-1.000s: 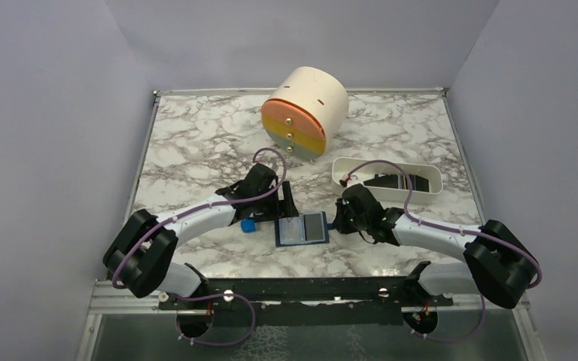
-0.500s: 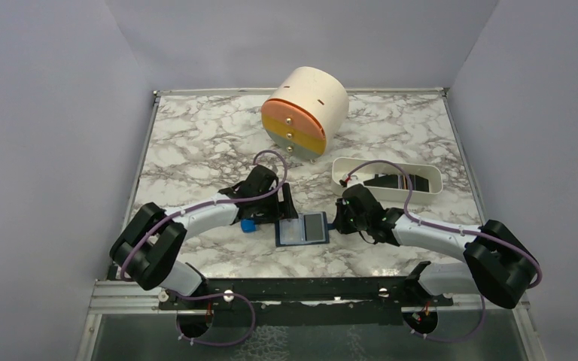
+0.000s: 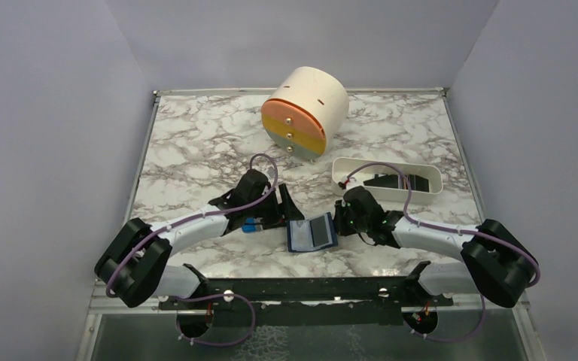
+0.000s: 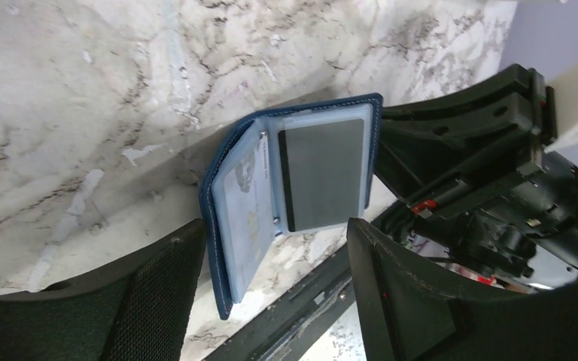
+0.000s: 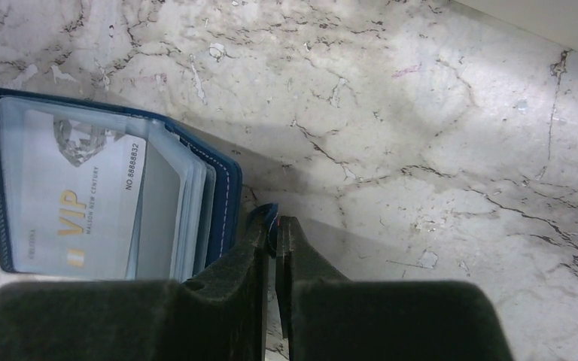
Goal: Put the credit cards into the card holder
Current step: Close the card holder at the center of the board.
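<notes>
With the card holder (image 3: 312,233) lying open on the tabletop (image 3: 196,150), its tab (image 5: 266,214) pinched in the pressed-together right claw (image 5: 275,226), the spread left claw (image 4: 275,248) straddling it should probably fold it shut (gently, since the sleeves look flimsy).

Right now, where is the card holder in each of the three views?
Top external: the card holder lies open just below centre, between both arms.
Left wrist: card holder at centre, open.
Right wrist: card holder at the left edge, a VIP card showing inside.
Shared landmark: the right gripper, shut on its snap tab.
</notes>
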